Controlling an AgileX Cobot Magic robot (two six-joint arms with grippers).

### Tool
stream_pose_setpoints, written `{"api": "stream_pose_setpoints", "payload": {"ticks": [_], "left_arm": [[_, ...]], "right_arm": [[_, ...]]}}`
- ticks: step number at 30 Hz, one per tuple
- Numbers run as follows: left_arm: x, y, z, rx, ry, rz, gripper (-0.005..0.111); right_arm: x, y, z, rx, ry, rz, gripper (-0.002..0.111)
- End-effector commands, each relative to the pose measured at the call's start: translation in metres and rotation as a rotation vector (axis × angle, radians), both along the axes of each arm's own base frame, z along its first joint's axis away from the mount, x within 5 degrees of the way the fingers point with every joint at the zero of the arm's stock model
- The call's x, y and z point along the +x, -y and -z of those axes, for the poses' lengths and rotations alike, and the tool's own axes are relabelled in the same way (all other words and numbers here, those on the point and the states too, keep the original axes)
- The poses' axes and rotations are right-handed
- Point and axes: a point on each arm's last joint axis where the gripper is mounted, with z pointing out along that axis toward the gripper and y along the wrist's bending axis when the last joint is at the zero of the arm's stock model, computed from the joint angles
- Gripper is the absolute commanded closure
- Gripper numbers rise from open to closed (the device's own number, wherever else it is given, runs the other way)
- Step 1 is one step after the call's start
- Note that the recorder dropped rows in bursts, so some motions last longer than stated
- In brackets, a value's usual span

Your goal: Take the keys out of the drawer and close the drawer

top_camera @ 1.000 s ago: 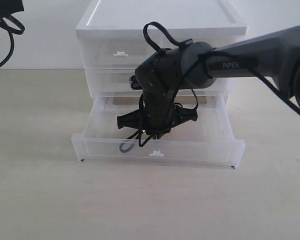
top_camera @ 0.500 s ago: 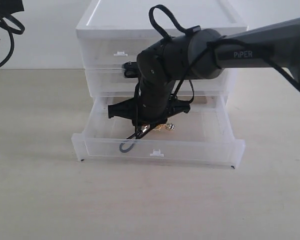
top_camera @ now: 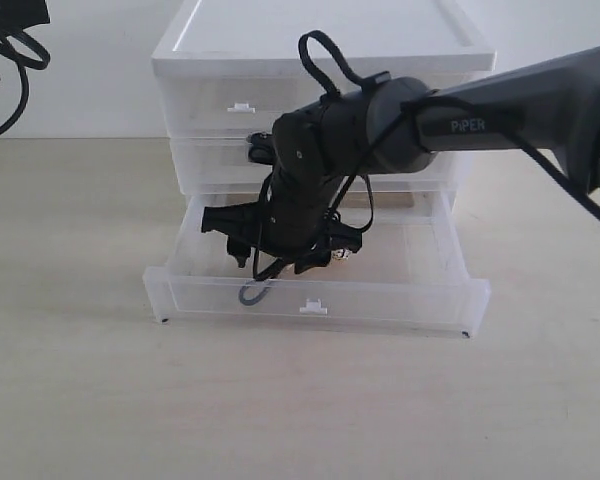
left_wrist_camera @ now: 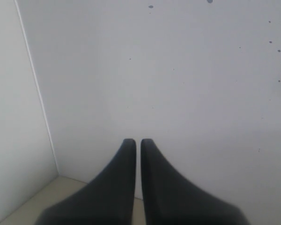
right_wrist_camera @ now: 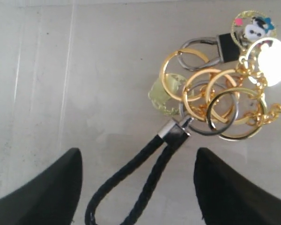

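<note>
- The keys (right_wrist_camera: 210,103), a bunch of gold and silver rings with a round cartoon charm (right_wrist_camera: 251,26), lay on the floor of the drawer (top_camera: 390,300), well inside it.
- Their dark braided strap (right_wrist_camera: 136,187) ran from the rings toward the drawer's front. In the exterior view its loop (top_camera: 252,294) showed through the translucent front wall, left of the white tab handle (top_camera: 313,308).
- The right gripper (right_wrist_camera: 136,154) hung directly above the keys, inside the open drawer. Its fingers (right_wrist_camera: 51,187) stood wide apart and held nothing. The strap passed between them, touching neither.
- In the exterior view the right gripper (top_camera: 275,262) pointed down into the drawer, its arm reaching in from the right and hiding most of the keys.
- The drawer, the lowest tier, stood pulled out from the white drawer unit (top_camera: 320,60); the tiers above were pushed in.
- The unit sat on a pale wooden table (top_camera: 80,400).
- The left gripper (left_wrist_camera: 135,143) was well apart from all this, facing a white wall (left_wrist_camera: 178,70), with its fingers (left_wrist_camera: 119,164) pressed nearly together on nothing.
</note>
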Motion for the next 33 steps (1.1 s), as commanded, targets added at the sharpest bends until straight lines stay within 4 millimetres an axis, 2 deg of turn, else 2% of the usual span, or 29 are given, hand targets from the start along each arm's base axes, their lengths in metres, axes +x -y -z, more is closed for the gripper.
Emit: {"api": "stream_pose_setpoints", "payload": {"ticks": [1, 7, 11, 16, 20, 25, 29, 31, 33], "left_arm": [[-0.001, 0.0, -0.001, -0.005, -0.001, 0.006, 0.103], [-0.001, 0.0, -0.001, -0.008, 0.001, 0.006, 0.103], [-0.001, 0.0, -0.001, -0.008, 0.001, 0.006, 0.103], [-0.001, 0.0, -0.001, -0.008, 0.001, 0.006, 0.103], [-0.001, 0.0, -0.001, -0.008, 0.001, 0.006, 0.103], [-0.001, 0.0, -0.001, -0.008, 0.001, 0.006, 0.103], [-0.001, 0.0, -0.001, -0.008, 0.001, 0.006, 0.103], [-0.001, 0.0, -0.001, -0.008, 0.001, 0.006, 0.103], [-0.001, 0.0, -0.001, -0.008, 0.001, 0.006, 0.103]], "right_arm": [[-0.001, 0.001, 0.013, -0.003, -0.041, 0.021, 0.046], [-0.007, 0.007, 0.033, -0.096, -0.181, 0.041, 0.049], [-0.009, 0.01, 0.039, -0.151, -0.248, 0.042, 0.066], [-0.006, 0.009, 0.031, -0.177, -0.239, 0.014, 0.082], [-0.003, 0.01, 0.026, -0.194, -0.226, -0.024, 0.099], [-0.003, 0.01, 0.025, -0.215, -0.226, -0.08, 0.1], [-0.002, 0.023, 0.026, -0.31, -0.257, -0.09, 0.101], [-0.002, 0.026, 0.026, -0.355, -0.252, -0.121, 0.108], [0.0, 0.029, 0.022, -0.394, -0.222, -0.135, 0.108]]}}
